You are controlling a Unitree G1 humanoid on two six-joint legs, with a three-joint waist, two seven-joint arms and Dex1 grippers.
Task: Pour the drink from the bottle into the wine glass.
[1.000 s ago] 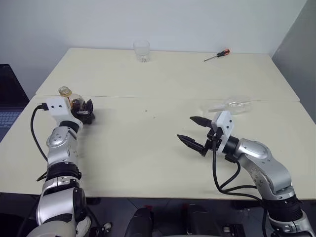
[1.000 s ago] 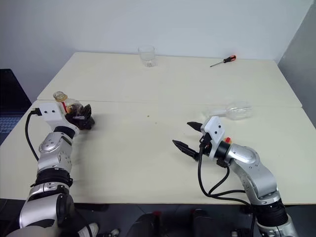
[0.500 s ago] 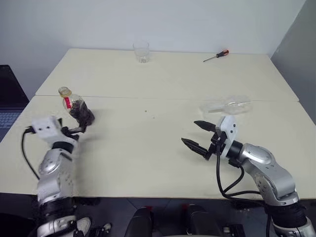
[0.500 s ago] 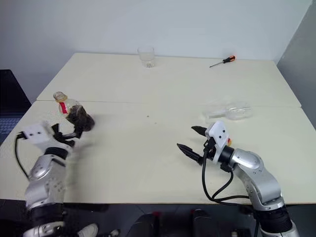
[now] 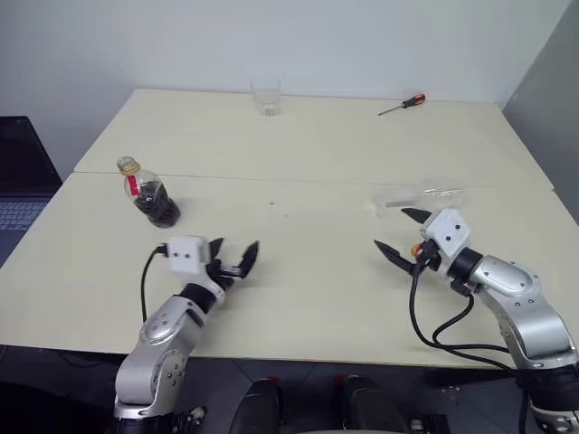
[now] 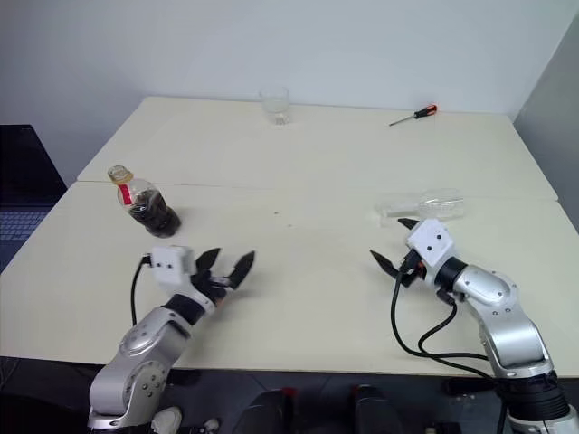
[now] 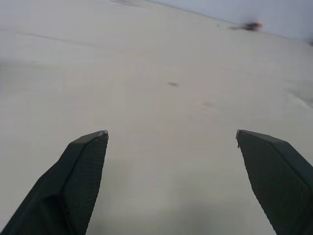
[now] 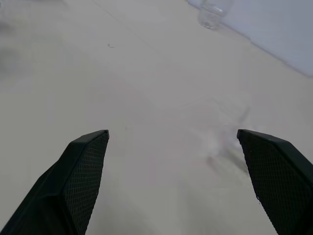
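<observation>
The bottle [image 5: 150, 193] with dark drink [image 5: 161, 209] in its lower half stands on the table's left side, its cap off. My left gripper [image 5: 237, 256] is open and empty, to the right of the bottle and nearer the front edge, well apart from it. The wine glass [image 5: 423, 195] lies on its side on the right half of the table. My right gripper [image 5: 399, 236] hovers open and empty just in front of the glass, its far fingertip close to the stem end. Both wrist views show wide-spread fingers over bare tabletop.
A short clear tumbler [image 5: 265, 98] stands at the far edge in the middle, and a red-handled screwdriver [image 5: 403, 104] lies at the far right. A seam crosses the cream table [image 5: 308, 154]. A dark laptop [image 5: 16, 185] sits beyond the left edge.
My left gripper has drawn back from the bottle and swung right toward the front middle, leaving the bottle standing. The right gripper has shifted right, closer to the lying glass. The view has shifted slightly.
</observation>
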